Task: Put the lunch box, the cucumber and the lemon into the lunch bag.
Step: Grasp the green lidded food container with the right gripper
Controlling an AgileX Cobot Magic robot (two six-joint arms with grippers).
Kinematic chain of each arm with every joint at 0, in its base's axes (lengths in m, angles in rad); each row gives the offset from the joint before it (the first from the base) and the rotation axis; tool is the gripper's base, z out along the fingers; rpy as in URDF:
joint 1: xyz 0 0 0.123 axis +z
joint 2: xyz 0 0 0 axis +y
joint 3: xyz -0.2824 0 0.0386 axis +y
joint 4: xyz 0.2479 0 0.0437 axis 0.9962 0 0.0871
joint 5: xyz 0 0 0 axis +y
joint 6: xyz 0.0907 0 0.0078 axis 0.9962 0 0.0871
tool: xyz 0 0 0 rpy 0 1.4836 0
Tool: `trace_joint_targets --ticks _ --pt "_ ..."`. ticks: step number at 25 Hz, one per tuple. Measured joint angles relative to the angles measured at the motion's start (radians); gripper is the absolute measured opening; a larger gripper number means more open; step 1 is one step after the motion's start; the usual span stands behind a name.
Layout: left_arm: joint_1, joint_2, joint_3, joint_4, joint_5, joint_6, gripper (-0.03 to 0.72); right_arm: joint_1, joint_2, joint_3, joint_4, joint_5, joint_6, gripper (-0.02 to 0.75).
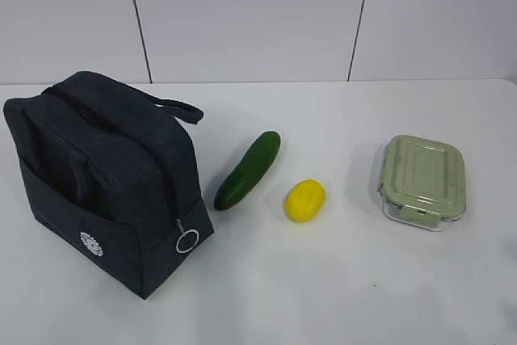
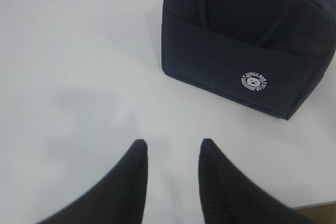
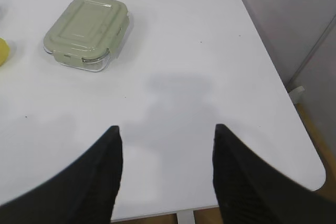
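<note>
On white worktop (image 1: 339, 296): lunch bag (image 1: 105, 179) at left, upright, zip apparently shut, ring pull (image 1: 187, 241) hanging at corner. Cucumber (image 1: 248, 170) just beside bag, lemon (image 1: 304, 200) near it, lunch box (image 1: 422, 179) well apart at right. Left hand (image 2: 173, 153) spread, empty, short of bag. Right hand (image 3: 165, 135) spread wider, empty, short of box. Box likely heavy, rigid, glass slippery: grip across short sides under lid. Cucumber firm, smooth: take mid-length. Lemon rolls: pinch across middle. Bag soft, needs opening first.
</note>
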Motion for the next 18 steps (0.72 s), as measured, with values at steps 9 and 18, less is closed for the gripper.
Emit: trace_joint_targets --ticks 9,18 --pt "0.0 0.0 0.0 0.0 0.0 0.0 0.241 0.0 0.0 0.0 0.0 0.0 0.0 0.422" --pt "0.0 0.0 0.0 0.0 0.0 0.0 0.241 0.0 0.0 0.0 0.0 0.0 0.0 0.422"
